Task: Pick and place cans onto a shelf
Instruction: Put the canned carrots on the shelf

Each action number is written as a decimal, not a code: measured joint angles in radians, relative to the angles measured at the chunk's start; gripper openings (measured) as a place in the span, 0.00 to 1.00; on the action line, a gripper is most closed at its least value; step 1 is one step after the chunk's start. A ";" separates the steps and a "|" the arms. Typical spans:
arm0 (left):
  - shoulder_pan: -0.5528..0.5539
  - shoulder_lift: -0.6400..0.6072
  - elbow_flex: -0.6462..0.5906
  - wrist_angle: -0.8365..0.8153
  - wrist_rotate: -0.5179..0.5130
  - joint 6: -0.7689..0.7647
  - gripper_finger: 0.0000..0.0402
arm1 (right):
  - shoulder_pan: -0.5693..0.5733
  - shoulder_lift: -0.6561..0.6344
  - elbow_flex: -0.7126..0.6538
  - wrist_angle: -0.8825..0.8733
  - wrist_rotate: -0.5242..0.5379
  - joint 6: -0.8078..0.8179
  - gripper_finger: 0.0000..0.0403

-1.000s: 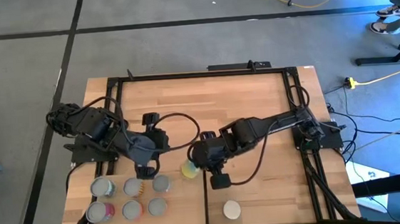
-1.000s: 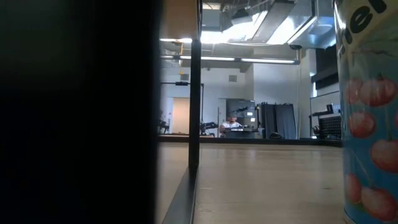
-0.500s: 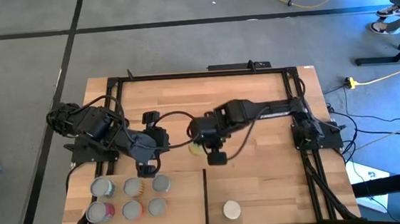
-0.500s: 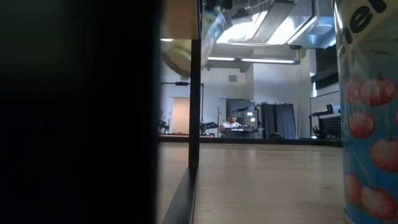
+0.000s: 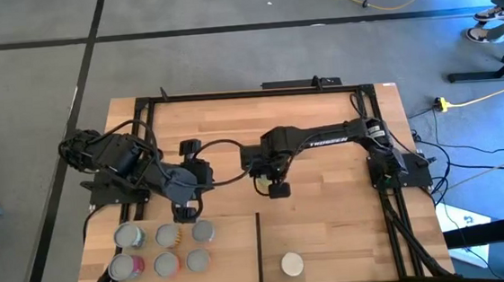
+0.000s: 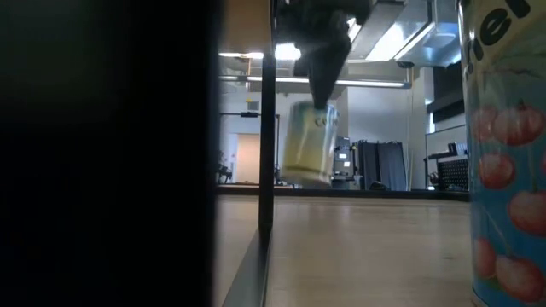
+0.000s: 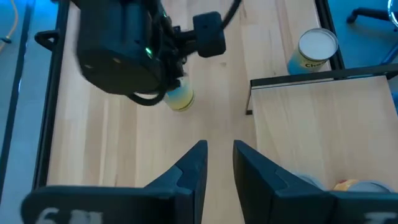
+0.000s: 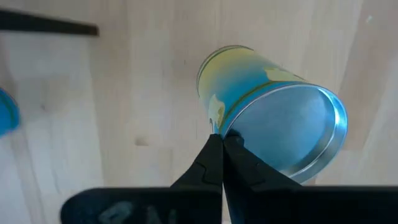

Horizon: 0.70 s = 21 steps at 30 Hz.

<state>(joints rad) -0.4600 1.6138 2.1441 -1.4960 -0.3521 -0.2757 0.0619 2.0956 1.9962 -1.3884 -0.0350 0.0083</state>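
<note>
My right gripper (image 5: pixel 269 180) is over the middle of the table, shut on a yellow-green can (image 8: pixel 249 99) with a silver top. The can hangs below it in the low view (image 6: pixel 309 145). My left gripper (image 7: pixel 219 163) is open and empty, just over the far edge of the shelf (image 5: pixel 234 250). Several cans (image 5: pixel 167 235) stand upright on the shelf's left part. A white-topped can (image 5: pixel 291 264) stands on the tabletop near the front edge, to the right of the shelf. My right gripper pinches the can's top rim (image 8: pixel 229 132) between its two fingers, at one spot on the edge. The fingers come from above, pointing down. The can hangs tilted below them, lifted clear of the table (image 6: pixel 367 247).
A tall can with a cherry label (image 6: pixel 503 170) stands close to the low camera on the right. The shelf's dark side (image 6: pixel 102 153) blocks the left of that view. Black frame rails (image 5: pixel 373 131) run along the table's edges. Bare wood lies at the far and right.
My right gripper has gone from the shelf's far right corner toward the table's far edge and a little to the right, carrying the yellow-green can, which stays clear of the table and hangs tilted.
</note>
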 joint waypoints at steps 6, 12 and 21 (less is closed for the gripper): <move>0.020 0.000 0.000 -0.005 -0.004 0.000 0.18 | 0.000 0.000 -0.092 0.036 0.007 -0.023 0.00; 0.040 0.000 0.000 -0.013 -0.004 0.000 0.18 | 0.000 -0.001 -0.153 0.056 0.007 -0.047 0.00; 0.052 0.000 0.000 -0.015 -0.004 0.000 0.18 | 0.000 -0.002 -0.161 0.067 0.008 -0.046 0.08</move>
<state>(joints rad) -0.4076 1.6138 2.1441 -1.5114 -0.3557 -0.2758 0.0616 2.0941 1.8349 -1.3211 -0.0265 -0.0375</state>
